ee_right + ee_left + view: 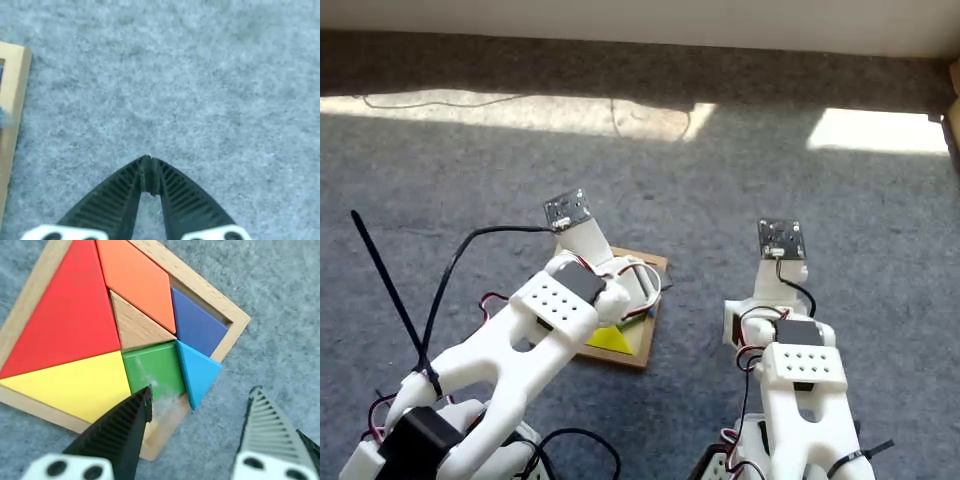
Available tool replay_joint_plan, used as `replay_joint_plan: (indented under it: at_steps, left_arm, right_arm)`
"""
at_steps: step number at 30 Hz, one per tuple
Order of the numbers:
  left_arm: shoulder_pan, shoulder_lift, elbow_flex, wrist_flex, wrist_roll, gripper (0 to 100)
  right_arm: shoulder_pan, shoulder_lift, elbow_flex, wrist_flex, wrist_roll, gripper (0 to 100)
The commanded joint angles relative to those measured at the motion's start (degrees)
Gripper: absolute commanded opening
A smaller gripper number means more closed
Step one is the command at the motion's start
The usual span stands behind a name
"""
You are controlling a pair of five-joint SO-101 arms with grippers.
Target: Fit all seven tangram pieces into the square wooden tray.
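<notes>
In the left wrist view the square wooden tray [22,315] holds a red triangle [65,320], a yellow triangle [75,385], an orange parallelogram [135,280], a wood-coloured triangle [137,327], a dark blue triangle [197,325] and a green square [155,370]. A light blue triangle [200,372] lies beside the green square, with its corners over the tray's rim. My left gripper [201,390] hangs open just above that corner. In the high view the left arm covers most of the tray [645,268]. My right gripper [150,175] is shut over bare carpet, beside the tray's edge [12,125].
Everything rests on a grey carpet [770,170]. A black cable [390,290] slants up beside the left arm. The right arm [785,300] stands a short way to the right of the tray. Sunlit patches [880,130] lie along the far carpet.
</notes>
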Motion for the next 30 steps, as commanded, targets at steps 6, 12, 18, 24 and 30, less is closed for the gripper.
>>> replay_joint_plan:
  at_steps: [6, 12, 18, 24, 30]
  left_arm:
    - [-6.0, -2.3, -7.4, -0.6, 0.4, 18]
    - [-14.1, -2.4, -14.8, 4.0, -3.0, 7]
    - [-26.5, -2.4, -21.7, 17.3, -10.1, 1]
    - [-40.0, -2.7, -17.1, 20.2, -14.9, 0]
    - [-49.1, -12.2, -3.3, 11.8, -20.0, 0]
  right_arm:
    - [0.5, -1.2, -0.4, -0.9, -0.6, 0.4]
    - [0.5, -1.5, -0.5, -0.9, -1.2, 0.4]
    - [0.0, -1.4, -5.1, -0.7, -8.4, 0.4]
    - [-5.1, -1.1, -15.0, -0.4, -8.6, 0.4]
    - [-15.1, -1.0, -22.6, 5.2, -8.7, 0.4]
